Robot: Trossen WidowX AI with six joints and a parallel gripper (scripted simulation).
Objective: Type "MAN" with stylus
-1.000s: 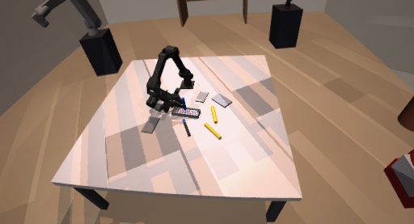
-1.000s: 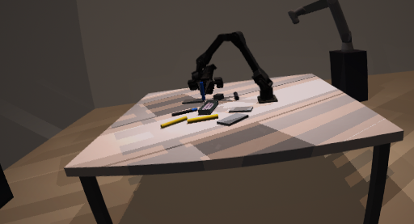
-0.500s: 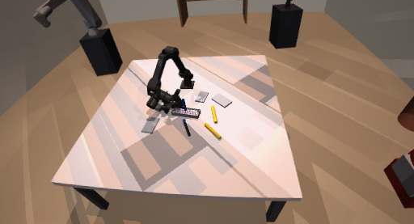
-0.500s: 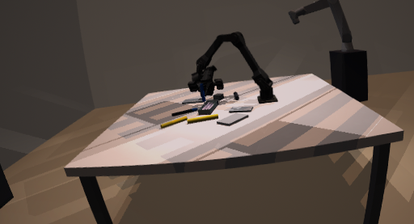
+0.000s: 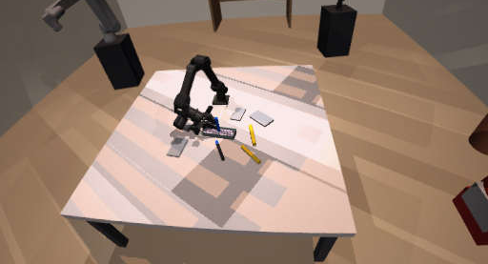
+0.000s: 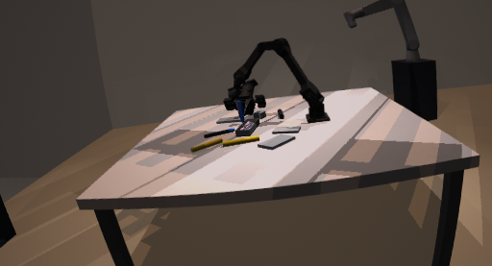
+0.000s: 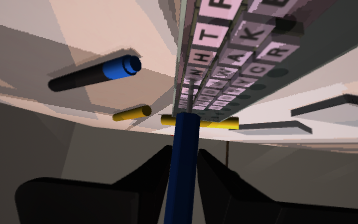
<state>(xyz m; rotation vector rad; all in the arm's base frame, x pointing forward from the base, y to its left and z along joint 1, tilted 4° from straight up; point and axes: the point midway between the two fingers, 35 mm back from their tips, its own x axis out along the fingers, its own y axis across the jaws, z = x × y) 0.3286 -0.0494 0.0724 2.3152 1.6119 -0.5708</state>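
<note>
The blue stylus stands nearly upright in my gripper, which is shut on it. The small dark keyboard with pale lettered keys lies below the stylus. In the wrist view the thin grey tip overlaps the key row that runs T, H, N, just below the N, around the neighbouring key. The keys under the tip are partly hidden, and I cannot tell whether one is pressed down.
A black marker with a blue end lies beside the keyboard. Two yellow sticks lie near it. Flat grey plates lie on the arm-base side, and another plate lies on the far side.
</note>
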